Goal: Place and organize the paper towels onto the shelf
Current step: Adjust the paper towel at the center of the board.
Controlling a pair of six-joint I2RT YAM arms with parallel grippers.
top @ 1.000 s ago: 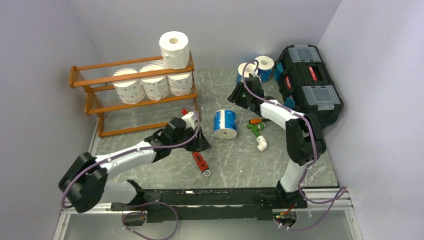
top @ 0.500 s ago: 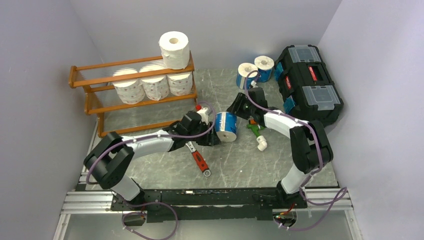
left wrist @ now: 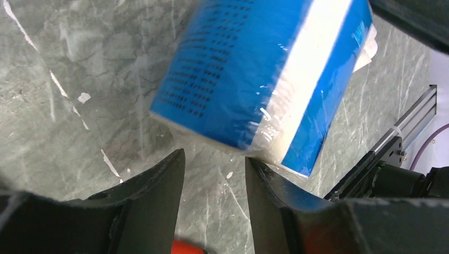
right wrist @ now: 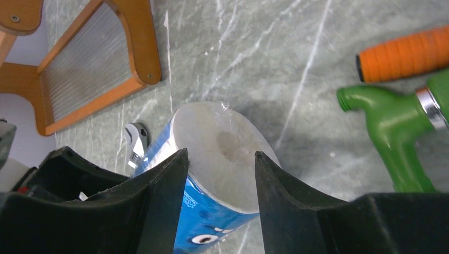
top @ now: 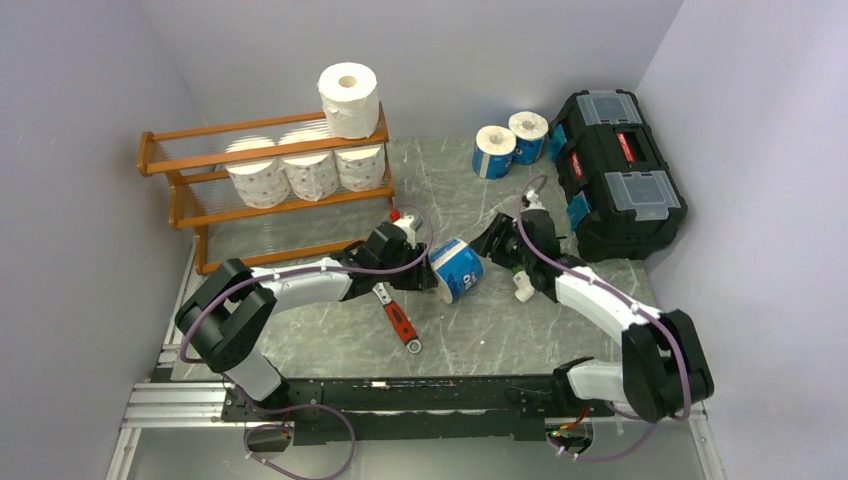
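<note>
Grey marbled tabletop [top: 480,335], overhead view: a red-handled wrench [top: 400,322] lay nearest the arm bases. Just beyond, a blue-wrapped roll [top: 457,268] sat tilted on the table btwn L gripper [top: 422,280] and R gripper [top: 497,240]. Both had jaws parted, gripping nothing, tips at the roll; contact unclear. Farther back, left, stood the shelf [top: 200,213] w/ three printed rolls [top: 295,172] on its middle tier and one white roll [top: 349,98] on top. Two blue rolls [top: 495,152] stood at rear beside a black toolbox [top: 620,170].
</note>
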